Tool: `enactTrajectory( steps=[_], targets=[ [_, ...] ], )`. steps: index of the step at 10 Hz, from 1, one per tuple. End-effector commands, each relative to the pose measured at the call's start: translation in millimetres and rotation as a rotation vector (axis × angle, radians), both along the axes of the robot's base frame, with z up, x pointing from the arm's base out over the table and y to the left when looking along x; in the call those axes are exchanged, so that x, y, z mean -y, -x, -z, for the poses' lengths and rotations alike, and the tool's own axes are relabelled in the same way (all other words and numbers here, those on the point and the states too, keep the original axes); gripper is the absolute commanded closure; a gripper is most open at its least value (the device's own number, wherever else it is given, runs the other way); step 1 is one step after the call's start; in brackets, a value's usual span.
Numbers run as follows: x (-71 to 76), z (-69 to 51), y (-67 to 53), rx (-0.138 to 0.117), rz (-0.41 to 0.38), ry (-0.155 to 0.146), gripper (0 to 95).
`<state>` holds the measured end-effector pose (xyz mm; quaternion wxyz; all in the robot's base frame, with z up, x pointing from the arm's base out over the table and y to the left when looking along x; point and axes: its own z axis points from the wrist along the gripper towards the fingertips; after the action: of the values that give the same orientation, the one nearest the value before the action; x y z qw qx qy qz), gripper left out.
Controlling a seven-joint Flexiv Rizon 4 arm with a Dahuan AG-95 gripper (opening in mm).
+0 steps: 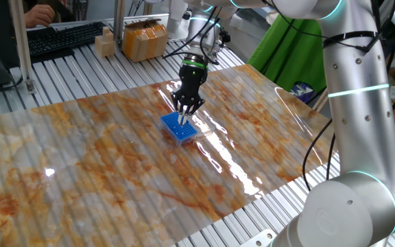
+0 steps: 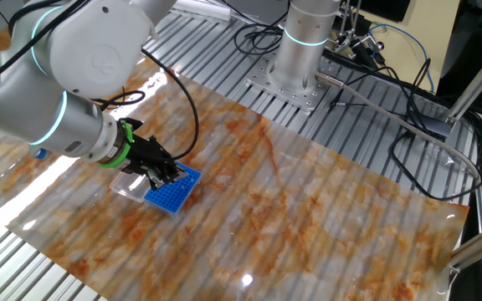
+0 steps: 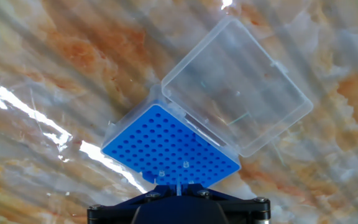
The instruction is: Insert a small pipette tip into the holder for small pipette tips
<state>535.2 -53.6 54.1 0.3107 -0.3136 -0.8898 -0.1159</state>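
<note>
The holder for small pipette tips (image 3: 166, 146) is a bright-blue rack with a grid of tiny holes. Its clear hinged lid (image 3: 238, 87) lies open beside it. The holder stands on the marbled mat in both fixed views (image 1: 179, 129) (image 2: 172, 192). My gripper (image 1: 182, 116) (image 2: 166, 176) hangs tilted over the holder's near edge, very close to its top. In the hand view the gripper (image 3: 178, 190) is shut on a thin clear small pipette tip (image 3: 178, 185) that points down at the holes. A few small clear tips seem to stand in holes nearby.
A keyboard (image 1: 64, 38), a wooden block (image 1: 104, 44) and a cardboard box (image 1: 145, 40) sit beyond the mat's far edge. A green cloth (image 1: 286, 48) lies at the right. The arm's base (image 2: 295, 50) and cables (image 2: 408, 125) stand on the slatted table.
</note>
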Motion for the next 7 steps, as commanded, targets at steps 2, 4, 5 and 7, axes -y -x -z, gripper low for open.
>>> enactTrajectory(
  steps=[2,4,5,7],
  targets=[
    [3.3,1.4,-0.1,-0.001,-0.004,-0.002,95.0],
    [6.2,2.8,0.5,-0.003,0.002,-0.009,95.0],
    [6.2,2.9,0.7,-0.004,0.005,-0.011,95.0],
    [6.0,3.2,1.0,-0.006,0.011,-0.019,95.0]
  ],
)
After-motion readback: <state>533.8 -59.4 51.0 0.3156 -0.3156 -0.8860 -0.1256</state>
